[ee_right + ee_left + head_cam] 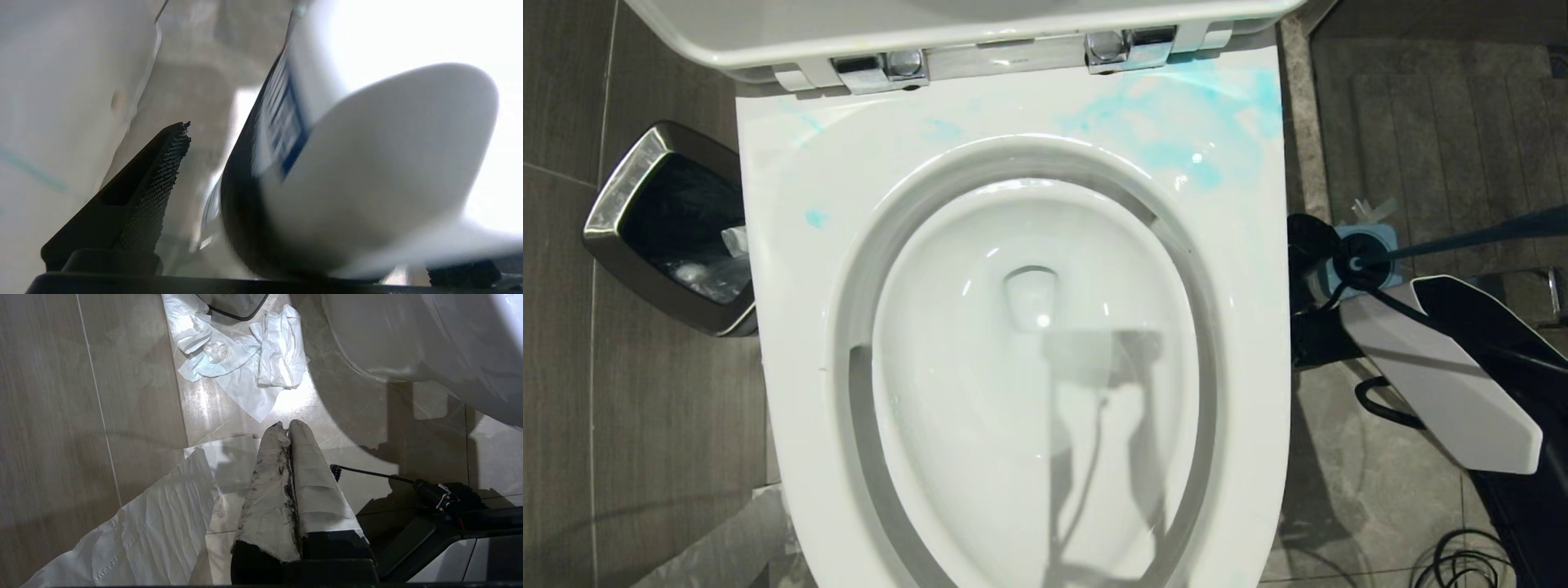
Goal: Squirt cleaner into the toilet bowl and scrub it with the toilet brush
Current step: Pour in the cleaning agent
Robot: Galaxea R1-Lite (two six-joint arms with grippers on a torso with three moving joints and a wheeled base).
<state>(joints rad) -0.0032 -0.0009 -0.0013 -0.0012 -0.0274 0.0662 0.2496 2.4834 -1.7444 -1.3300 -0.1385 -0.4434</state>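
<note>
Steel-rimmed waste bin (662, 224), one, is seen left of the single toilet bowl (1029, 359), whose seat is smeared blue. Left gripper (289, 426) is parked low, clenched on nothing. Right gripper (261, 171) is spread wide around the one cleaner (367, 163) beside the toilet brush (1462, 237). Risk: a skewed closure could tip the bottle.

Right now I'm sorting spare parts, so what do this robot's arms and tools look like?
The right arm has a glossy white shell over black parts, with thin black cables looping beside it. The right tool has a black wedge-shaped finger with a finely ridged pad. The left tool has two long tapering fingers wrapped in white tape, smudged black, on a black base.
</note>
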